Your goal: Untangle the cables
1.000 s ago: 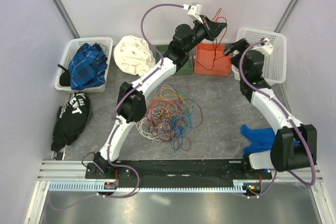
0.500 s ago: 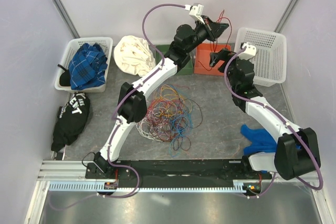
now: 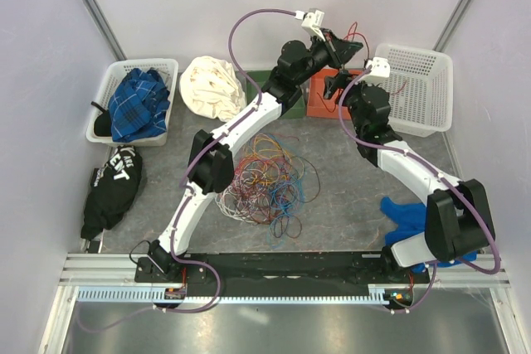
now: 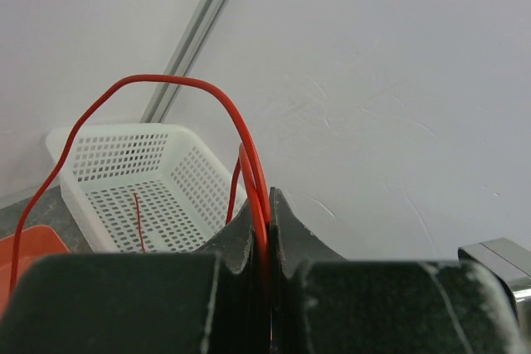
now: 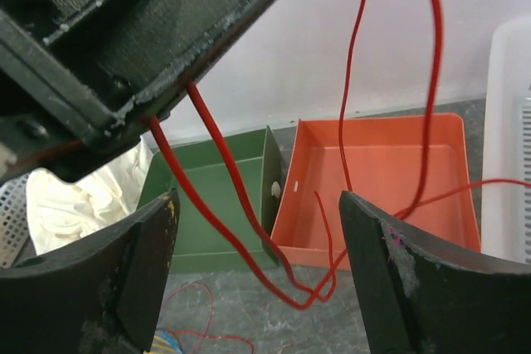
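The left arm is standing stretched far out towards the back wall, with the left gripper (image 3: 345,45) raised high. The right arm is folding sharply at the elbow, and the right gripper (image 3: 335,83) is sitting just below the left jaws.

The left wrist view is showing the left jaws pressing together on a thin red cable (image 4: 257,188). The cable is arching out of the pinch in a smooth loop and dropping away to one side. A white perforated plastic basket (image 4: 124,151) is lying beyond those jaws.

The right wrist view is showing the right jaws standing wide and holding nothing. Glossy red strands are hanging from the left jaws above and sagging through the gap between the black fingers (image 5: 129,288); whether they are touching, I cannot tell. Beyond the gap, a smooth, flat-walled orange bin (image 5: 373,172) and a green bin (image 5: 220,205) are sitting side by side.

The top view is showing the other cables (image 3: 265,180), a tangled heap of string-thin coloured loops. It is lying on the mottled grey table (image 3: 348,196), nearer the front edge than both jaws.
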Available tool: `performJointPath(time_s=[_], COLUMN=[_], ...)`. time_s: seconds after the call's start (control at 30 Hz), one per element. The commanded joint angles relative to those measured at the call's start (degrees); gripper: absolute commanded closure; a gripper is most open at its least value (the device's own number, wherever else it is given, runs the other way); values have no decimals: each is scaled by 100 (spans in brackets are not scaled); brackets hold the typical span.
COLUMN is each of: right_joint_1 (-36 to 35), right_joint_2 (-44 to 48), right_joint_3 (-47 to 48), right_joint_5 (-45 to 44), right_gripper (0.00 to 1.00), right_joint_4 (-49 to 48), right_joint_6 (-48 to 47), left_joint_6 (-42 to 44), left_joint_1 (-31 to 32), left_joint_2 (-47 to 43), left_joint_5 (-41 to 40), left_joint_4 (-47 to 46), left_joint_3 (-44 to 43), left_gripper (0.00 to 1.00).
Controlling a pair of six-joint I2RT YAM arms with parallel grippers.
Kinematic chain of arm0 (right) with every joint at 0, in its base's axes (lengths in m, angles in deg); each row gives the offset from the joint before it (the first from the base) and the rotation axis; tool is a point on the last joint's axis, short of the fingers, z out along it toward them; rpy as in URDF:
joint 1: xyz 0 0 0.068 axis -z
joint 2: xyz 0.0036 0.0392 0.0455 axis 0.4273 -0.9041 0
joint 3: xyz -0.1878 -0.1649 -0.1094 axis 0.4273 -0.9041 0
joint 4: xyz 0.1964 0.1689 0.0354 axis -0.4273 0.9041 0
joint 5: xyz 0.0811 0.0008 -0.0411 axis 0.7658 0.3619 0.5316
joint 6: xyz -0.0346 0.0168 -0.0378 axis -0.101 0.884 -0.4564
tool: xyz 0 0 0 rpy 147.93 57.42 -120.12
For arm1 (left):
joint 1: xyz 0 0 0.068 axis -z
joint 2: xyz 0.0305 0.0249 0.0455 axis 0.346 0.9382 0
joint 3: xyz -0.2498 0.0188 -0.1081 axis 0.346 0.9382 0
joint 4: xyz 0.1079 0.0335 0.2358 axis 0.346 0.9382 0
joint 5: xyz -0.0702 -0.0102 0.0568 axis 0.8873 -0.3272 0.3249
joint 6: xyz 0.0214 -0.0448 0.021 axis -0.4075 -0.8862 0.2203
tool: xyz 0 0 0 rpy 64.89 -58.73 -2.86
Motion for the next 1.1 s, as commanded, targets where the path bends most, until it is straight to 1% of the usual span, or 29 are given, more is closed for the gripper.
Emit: performJointPath(time_s=[0.0,0.1,0.13,0.17,0.23,0.27,0.3,0.33,0.37,0.43,0.57,0.63,0.67,0.7,0.73,0.77,0.83,0.87,0.97,1.07], right_joint_1=[-26,-26,-26,-18,-26,-26,0,-9,9,26,61,97,123,184,237,377,596,841,1229,1545], right_joint_2=[-115,-106,-71,-36,95,157,210,297,333,394,518,553,570,588,580,579,553,527,422,307], right_joint_3=[326,361,362,370,353,353,361,396,440,651,827,932,1011,1082,1152,1300,1459,1643,1933,2197], right_joint_5=[-23,-127,-189,-233,-460,-523,-576,-663,-682,-743,-857,-919,-989,-1015,-1085,-1243,-1210,-1105,-823,-831], right_gripper=[21,58,80,87,92,93,94,96,98,100,100,100,100,100,100,100,100,100,100,100], right_joint_4=[-416,-425,-417,-382,-329,-294,-233,-162,-66,242,480,638,682,821,936,1102,1244,1340,1420,1482], right_joint_6=[-220,-246,-229,-237,-264,-255,-264,-272,-264,-272,-220,-202,-176,-124,-36,104,228,342,456,773], left_joint_6=[-18,-8,0,-8,-26,-61,-209,-280,-350,-456,-430,-404,-386,-377,-360,-395,-526,-605,-580,-527], left_joint_1=[5,5,-4,-4,-39,-65,-100,-170,-197,-284,-329,-338,-338,-346,-346,-355,-416,-443,-540,-636], left_joint_2=[-151,-168,-186,-230,-439,-545,-677,-887,-985,-1204,-1468,-1592,-1697,-1750,-1803,-1908,-2014,-2067,-2304,-2629], left_joint_5=[236,263,263,281,368,430,422,413,378,369,518,553,562,580,589,597,641,737,887,835], left_joint_4=[-155,-103,-102,-111,-285,-435,-645,-995,-1121,-1166,-1113,-1122,-1122,-1131,-1139,-1122,-1139,-1200,-1218,-1105], left_joint_3=[-17,18,62,202,483,946,1211,1475,1878,2127,2479,2654,2716,2769,2883,2936,3102,3156,3402,3709], left_gripper=[98,98,98,98,98,96,92,84,81,79,77,67,59,42,20,1,0,0,0,0])
